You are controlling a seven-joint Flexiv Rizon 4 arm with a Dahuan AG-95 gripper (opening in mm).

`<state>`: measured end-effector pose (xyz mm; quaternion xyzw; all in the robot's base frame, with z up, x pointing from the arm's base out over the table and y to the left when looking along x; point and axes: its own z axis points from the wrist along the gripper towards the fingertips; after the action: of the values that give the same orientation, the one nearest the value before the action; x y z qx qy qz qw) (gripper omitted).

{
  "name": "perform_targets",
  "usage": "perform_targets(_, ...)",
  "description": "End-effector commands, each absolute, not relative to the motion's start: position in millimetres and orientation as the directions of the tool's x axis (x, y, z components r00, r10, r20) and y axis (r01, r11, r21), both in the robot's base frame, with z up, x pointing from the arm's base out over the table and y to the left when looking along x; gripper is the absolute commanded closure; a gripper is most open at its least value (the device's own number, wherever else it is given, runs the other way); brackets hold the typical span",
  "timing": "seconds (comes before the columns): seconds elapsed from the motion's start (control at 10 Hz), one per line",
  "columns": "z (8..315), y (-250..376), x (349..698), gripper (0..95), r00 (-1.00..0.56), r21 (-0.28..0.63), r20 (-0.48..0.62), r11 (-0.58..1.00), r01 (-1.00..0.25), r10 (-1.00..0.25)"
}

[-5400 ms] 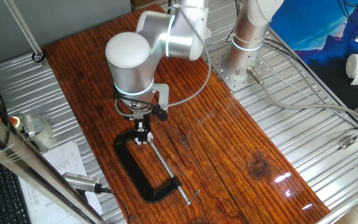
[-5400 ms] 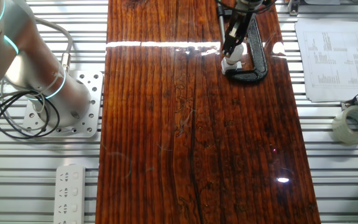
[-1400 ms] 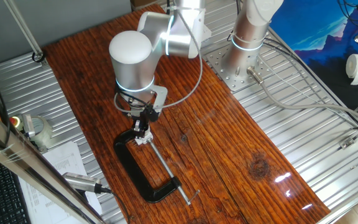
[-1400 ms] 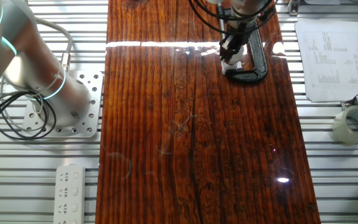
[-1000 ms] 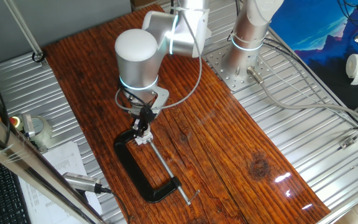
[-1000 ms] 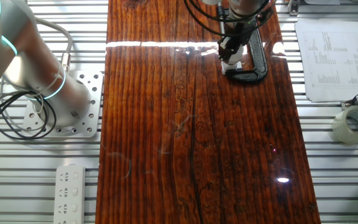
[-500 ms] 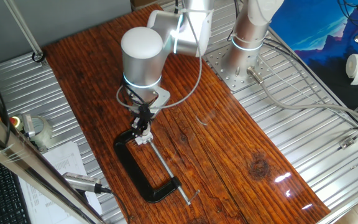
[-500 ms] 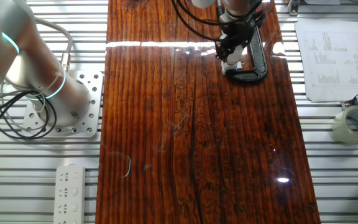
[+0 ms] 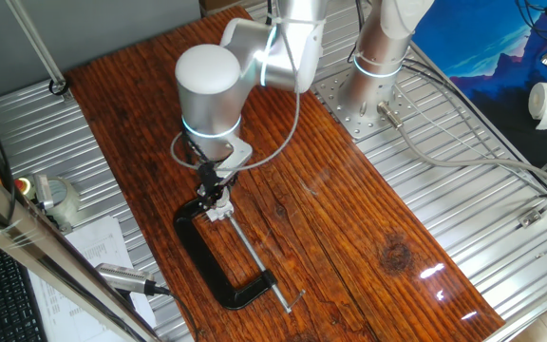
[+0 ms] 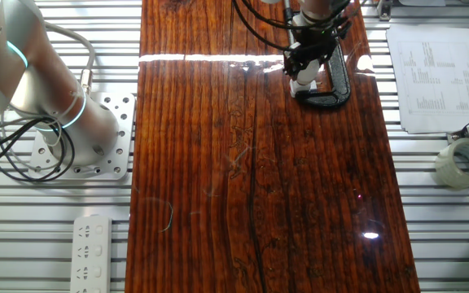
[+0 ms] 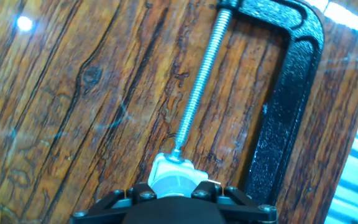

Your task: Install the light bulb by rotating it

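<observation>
Hand view: the bulb (image 11: 174, 184) sits directly below the gripper (image 11: 173, 200), axis vertical, beside the clamp (image 11: 284, 106); whether the fingers grip it, I cannot tell.

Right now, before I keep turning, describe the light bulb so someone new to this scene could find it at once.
Find the big black C-clamp lying on the wooden table. Follow its long silver screw to the tip, where it meets a small white socket block. The light bulb is the tiny pale rounded thing on that block, directly under the gripper, much smaller and paler than the clamp.
</observation>
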<state>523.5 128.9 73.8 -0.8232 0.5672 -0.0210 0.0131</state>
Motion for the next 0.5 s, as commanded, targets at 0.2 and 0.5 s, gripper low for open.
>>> perform_targets(0.2, 74.9, 129.0, 525.0, 95.0, 0.214, -0.028, -0.002, -0.214, -0.976, -0.977)
perform_targets(0.5, 74.5, 128.9, 525.3, 95.0, 0.111, -0.017, -0.005, -0.111, -0.994, -0.994)
